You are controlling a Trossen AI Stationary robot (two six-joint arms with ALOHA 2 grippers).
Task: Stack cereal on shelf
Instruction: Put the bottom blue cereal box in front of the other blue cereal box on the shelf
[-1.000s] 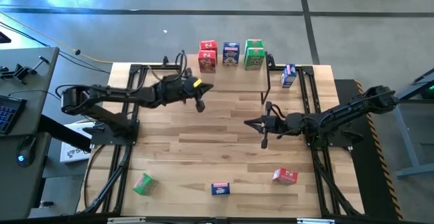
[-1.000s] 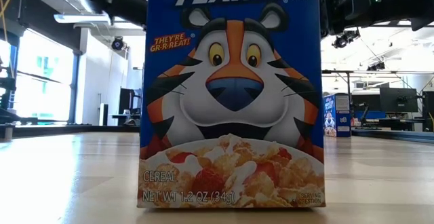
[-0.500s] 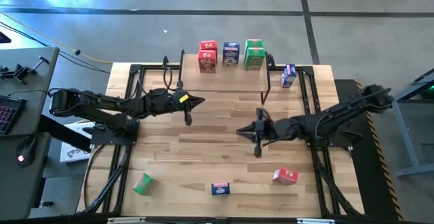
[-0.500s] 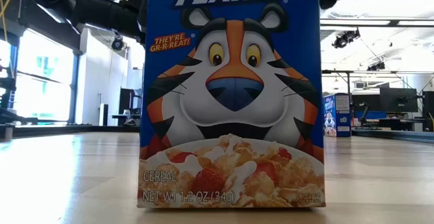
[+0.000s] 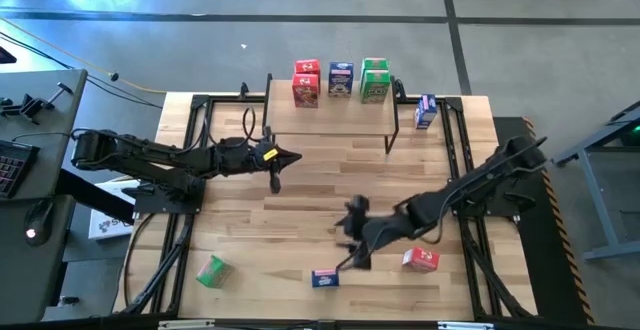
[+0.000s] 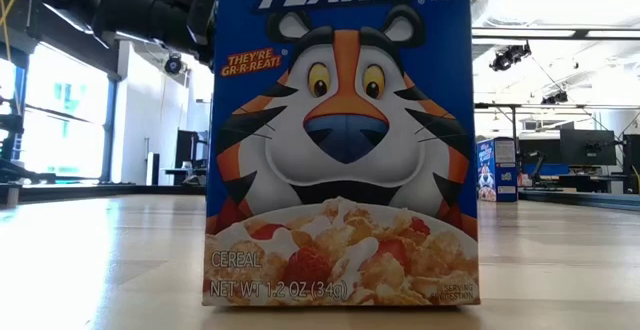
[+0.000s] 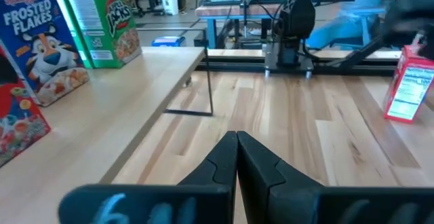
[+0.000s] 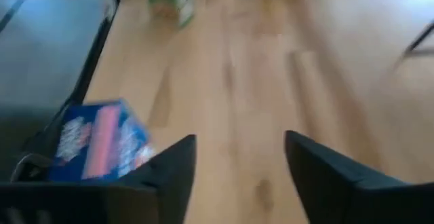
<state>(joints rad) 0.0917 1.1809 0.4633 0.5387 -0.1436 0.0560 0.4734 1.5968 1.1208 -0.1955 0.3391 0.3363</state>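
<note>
The shelf (image 5: 330,118) stands at the table's far middle on thin black legs, with two red (image 5: 306,83), one blue (image 5: 341,80) and two green (image 5: 375,80) cereal boxes upright on its board. My left gripper (image 5: 290,157) is shut and empty, just off the shelf's near left corner. My right gripper (image 5: 348,242) is open and empty, well above the table's near middle, close to a loose blue box (image 5: 325,278). That box also shows in the right wrist view (image 8: 102,139), beside one finger and outside the gap. It fills the low view (image 6: 340,140), standing upright on its base.
A green box (image 5: 210,270) lies at the near left and a red box (image 5: 420,259) at the near right. Another blue box (image 5: 425,111) stands to the right of the shelf. Black frame rails (image 5: 190,170) run along both sides of the table.
My right gripper has swung from the table's middle toward the near edge and to the left, ending close to the near blue box. My left gripper has drawn back a little toward the table's left, away from the shelf. No box has moved.
</note>
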